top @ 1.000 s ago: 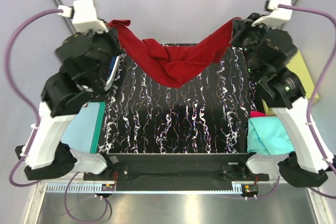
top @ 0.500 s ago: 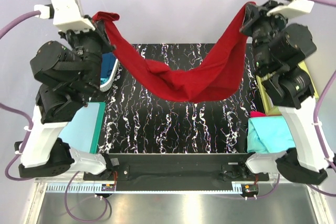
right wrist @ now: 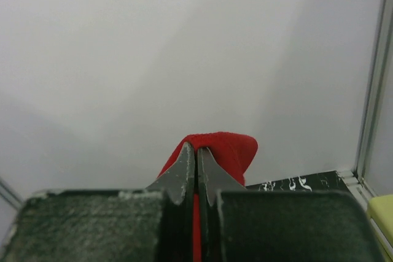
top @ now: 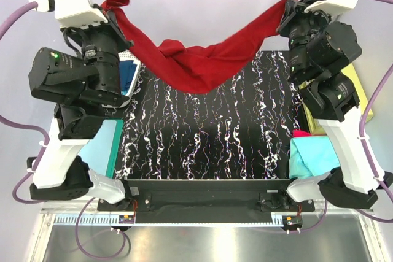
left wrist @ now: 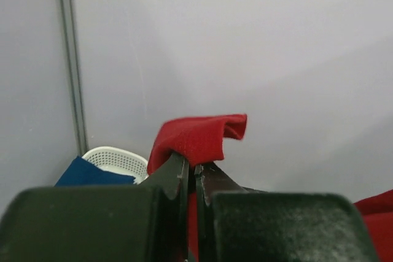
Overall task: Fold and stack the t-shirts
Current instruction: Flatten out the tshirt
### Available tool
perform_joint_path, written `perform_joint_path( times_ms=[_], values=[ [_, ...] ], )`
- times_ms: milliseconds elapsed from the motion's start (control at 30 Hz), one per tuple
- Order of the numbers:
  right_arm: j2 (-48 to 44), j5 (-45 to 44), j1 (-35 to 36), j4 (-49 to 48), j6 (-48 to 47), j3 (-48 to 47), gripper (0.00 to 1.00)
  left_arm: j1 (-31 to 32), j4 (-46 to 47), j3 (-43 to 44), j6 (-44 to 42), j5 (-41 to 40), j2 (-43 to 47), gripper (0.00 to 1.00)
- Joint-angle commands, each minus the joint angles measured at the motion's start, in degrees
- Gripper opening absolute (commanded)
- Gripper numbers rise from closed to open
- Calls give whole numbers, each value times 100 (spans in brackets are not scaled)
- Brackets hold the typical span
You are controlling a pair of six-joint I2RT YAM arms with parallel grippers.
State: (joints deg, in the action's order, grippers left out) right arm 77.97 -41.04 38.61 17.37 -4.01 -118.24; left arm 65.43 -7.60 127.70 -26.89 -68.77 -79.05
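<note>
- Black, white-veined tabletop (top: 202,139); flat pale-blue sheet (top: 98,148) at its left edge, partly under the left arm.
- Plain pale grey walls (top: 202,4) behind, with a metal upright (left wrist: 69,59) in the left corner.
- White perforated basket (left wrist: 118,156) at far left, navy t-shirt (left wrist: 92,177) lying over its near rim.
- Yellow-green box (top: 357,87) at far right; contents hidden by the right arm.
- Teal t-shirt (top: 313,159) with magenta t-shirt (top: 301,133) at its far edge, heaped at the right edge.
- Dark red t-shirt (top: 196,65) hangs in the air above the far edge, sagging in the middle.
- Left jaws clenched on one raised corner, right jaws clenched on the other.
</note>
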Motion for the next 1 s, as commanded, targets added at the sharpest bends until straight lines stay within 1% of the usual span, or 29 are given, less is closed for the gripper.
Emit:
perform_joint_path(
  times_ms=[0, 67, 100, 133, 167, 200, 233, 267, 300, 333, 367, 400, 433, 500, 533, 600, 633, 667, 700, 733, 767, 800, 833, 867, 900, 933, 967],
  values=[
    [385, 183, -476, 916, 918, -217, 0, -371, -845, 176, 640, -14, -32, 3],
    [368, 717, -924, 1066, 1453, -34, 0, -530, -1172, 142, 1167, 127, 38, 5],
    [385, 955, -1117, 1198, 1691, 11, 0, -792, -1705, 176, 1439, 362, 56, 6],
    [411, 1262, -1275, 1321, 1998, 63, 0, -978, -2032, 202, 2059, 530, 56, 6],
    [472, 1343, -1442, 1348, 2070, 107, 0, -1153, -2331, 185, 2344, 714, 91, 7],
    [525, 1413, -1496, 1383, 2141, 125, 0, -1495, -2795, 98, 2599, 1116, 108, 7],
    [561, 1492, -1532, 1462, 2237, 134, 0, -1663, -3000, 62, 3063, 1303, 117, 8],
    [622, 1519, -1541, 1515, 2273, 108, 0, -1804, -3194, 53, 3250, 1470, 109, 7],
    [622, 1581, -1541, 1568, 2264, 29, 0, -1875, -3430, 53, 3330, 1576, 117, 3],
    [570, 1677, -1506, 1516, 2230, 46, 0, -1832, -3450, 27, 3314, 1621, 152, 0],
    [343, 1634, -1479, 1385, 2177, 116, 0, -1762, -3442, 27, 3287, 1578, 187, 0],
    [228, 1547, -1366, 1244, 2089, 256, 0, -1570, -3372, 88, 3226, 1334, 249, 0],
    [131, 1355, -1313, 1043, 1888, 274, 0, -1438, -3258, 115, 2938, 1175, 267, 0],
    [7, 1265, -1242, 988, 1764, 153, 0, -1104, -2838, 185, 2595, 919, 293, 0],
    [33, 1247, -1242, 1066, 1694, 82, 0, -1068, -2783, 237, 2454, 910, 241, 0],
    [243, 1151, -1303, 1338, 1711, -120, 0, -1216, -2669, 134, 2391, 988, 153, 5],
    [323, 1229, -1364, 1374, 1806, -112, 0, -1321, -2720, 98, 2539, 1102, 22, 7],
    [385, 1430, -1469, 1401, 1981, 62, 0, -1574, -3086, 115, 2662, 1303, -31, 10],
    [411, 1719, -1601, 1601, 2175, 81, 0, -1690, -3264, 115, 3020, 1766, -75, 10],
    [464, 1852, -1654, 1699, 2290, 47, 0, -1735, -3396, 132, 3267, 1901, -128, 10],
    [438, 1819, -1603, 1717, 2247, 90, 0, -1683, -3520, 159, 3252, 1885, -163, 10],
    [325, 1697, -1515, 1387, 2160, 247, 0, -1613, -3512, 185, 3208, 1772, -155, 12],
    [71, 1417, -1366, 1123, 1828, 440, 0, -1604, -3495, 159, 3147, 1753, -85, 15],
    [34, 1353, -1365, 946, 1747, 607, 0, -1682, -3346, 107, 3094, 1745, -67, 20],
    [112, 1274, -1382, 1101, 1711, 469, 0, -1822, -3336, 2, 3085, 1875, -67, 26],
    [478, 1308, -1496, 1398, 1815, 181, 0, -1997, -3371, -43, 3329, 2050, -85, 27],
    [534, 1344, -1540, 1479, 1921, 74, 0, -2364, -3598, -61, 3540, 2287, -102, 27]
  ],
)
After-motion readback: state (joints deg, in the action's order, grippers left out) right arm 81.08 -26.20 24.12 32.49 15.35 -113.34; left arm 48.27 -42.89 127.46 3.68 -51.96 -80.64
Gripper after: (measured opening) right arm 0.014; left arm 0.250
